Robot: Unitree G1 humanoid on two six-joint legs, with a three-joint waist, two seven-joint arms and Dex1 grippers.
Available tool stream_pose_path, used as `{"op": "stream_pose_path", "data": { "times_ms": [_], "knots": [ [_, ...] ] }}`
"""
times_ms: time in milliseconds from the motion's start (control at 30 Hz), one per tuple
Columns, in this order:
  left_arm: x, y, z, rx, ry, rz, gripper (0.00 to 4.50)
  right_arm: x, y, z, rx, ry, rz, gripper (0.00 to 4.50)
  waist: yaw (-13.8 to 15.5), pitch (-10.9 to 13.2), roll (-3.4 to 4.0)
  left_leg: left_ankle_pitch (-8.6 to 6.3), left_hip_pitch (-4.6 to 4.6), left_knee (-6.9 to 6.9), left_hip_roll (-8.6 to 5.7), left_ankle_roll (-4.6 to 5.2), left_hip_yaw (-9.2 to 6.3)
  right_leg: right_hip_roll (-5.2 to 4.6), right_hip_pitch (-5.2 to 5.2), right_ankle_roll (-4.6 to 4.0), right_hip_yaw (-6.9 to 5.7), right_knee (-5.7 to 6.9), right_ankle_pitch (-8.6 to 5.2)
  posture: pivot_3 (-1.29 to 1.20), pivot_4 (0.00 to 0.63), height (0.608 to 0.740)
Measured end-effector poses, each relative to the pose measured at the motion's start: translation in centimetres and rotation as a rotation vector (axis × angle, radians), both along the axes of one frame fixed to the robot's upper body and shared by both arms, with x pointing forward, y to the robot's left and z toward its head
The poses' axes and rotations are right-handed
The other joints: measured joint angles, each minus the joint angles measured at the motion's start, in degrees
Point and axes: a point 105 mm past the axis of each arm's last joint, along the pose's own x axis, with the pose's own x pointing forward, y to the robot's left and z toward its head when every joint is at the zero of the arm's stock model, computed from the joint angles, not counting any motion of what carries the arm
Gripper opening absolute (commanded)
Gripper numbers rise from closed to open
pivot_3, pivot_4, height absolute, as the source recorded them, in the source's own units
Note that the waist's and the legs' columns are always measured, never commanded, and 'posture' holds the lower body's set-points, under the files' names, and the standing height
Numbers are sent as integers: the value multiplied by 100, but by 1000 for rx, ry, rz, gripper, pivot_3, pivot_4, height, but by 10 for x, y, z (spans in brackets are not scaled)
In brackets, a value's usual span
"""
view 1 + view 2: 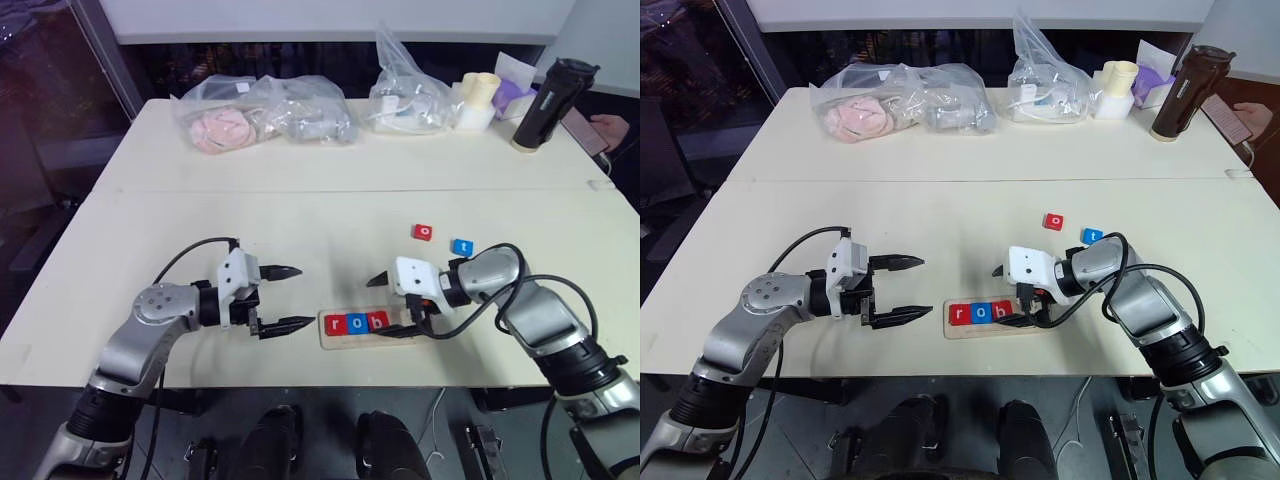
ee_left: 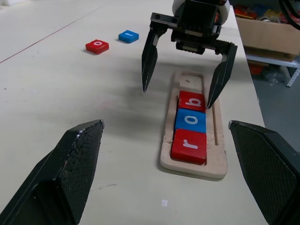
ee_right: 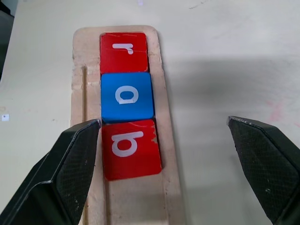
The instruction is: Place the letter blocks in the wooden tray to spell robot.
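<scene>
Both claws stand wide open, the right gripper point(image 1: 395, 305) over the wooden tray point(image 1: 330, 340) holding r, o, b, while the left gripper point(image 1: 288, 297) waits beside it and two letter blocks point(image 1: 423, 232) lie apart.

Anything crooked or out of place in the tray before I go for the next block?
Yes: the red b block sits slightly rotated in the wooden tray, unlike the square red r block and blue o block. The open right gripper hovers over it.
</scene>
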Motion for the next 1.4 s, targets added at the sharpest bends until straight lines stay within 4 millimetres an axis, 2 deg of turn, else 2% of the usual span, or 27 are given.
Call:
{"op": "stream_pose_path", "data": {
  "times_ms": [133,233,367,467,567,700,800,900,1200,1400],
  "knots": [
    [0,0,0,-1,0,1,4500,-5,3,6,15,9,16,4468,0,0,0,0,0,-1,0,0,0,0,-1,0,0,0,0,0,150,738],
    [0,0,0,-1,-1,2,4500,-3,-1,25,73,0,-29,4468,5,0,0,0,-1,0,0,0,0,-2,0,0,0,0,0,0,150,738],
    [0,0,0,-2,-1,2,4500,17,-11,65,181,-116,-197,4468,2,0,0,-6,0,-2,1,-10,0,-2,-1,-1,1,0,0,0,150,738],
    [1,-1,1,-5,-4,-1,4500,37,-10,74,253,-178,-353,4468,-17,0,-1,-6,0,-5,1,-10,0,-1,-6,-1,3,2,0,0,150,738],
    [2,-2,4,-8,-13,-9,4500,67,-12,71,299,-206,-582,4468,-7,0,0,3,-1,-6,0,-5,1,0,-10,-2,5,8,0,0,150,738],
    [3,-4,4,-13,-7,-26,4500,105,-27,61,333,-227,-955,4468,-3,-1,0,5,-2,-8,-4,-7,2,2,-14,-3,8,11,2,0,150,738],
    [3,-6,8,-20,-21,-49,4500,117,-36,54,365,-211,-1152,4468,-4,-1,1,8,-5,-13,-7,-8,2,6,-19,7,10,15,8,0,150,738],
    [2,-9,13,-44,-26,-67,4500,122,-41,46,365,-210,-1256,4468,-17,-1,1,9,-5,-20,-8,-8,3,13,-22,15,11,17,13,0,150,738],
    [2,-9,13,-45,-26,-67,4500,123,-55,30,305,-235,-1416,4468,-66,-1,3,11,-2,-20,-6,-7,3,24,-22,16,11,23,13,0,150,738],
    [3,-9,13,-46,-27,-61,4500,122,-56,13,315,-142,-1484,4468,-144,-1,3,11,0,-20,-5,-6,4,28,-21,17,11,25,14,0,150,738]
  ]
}}
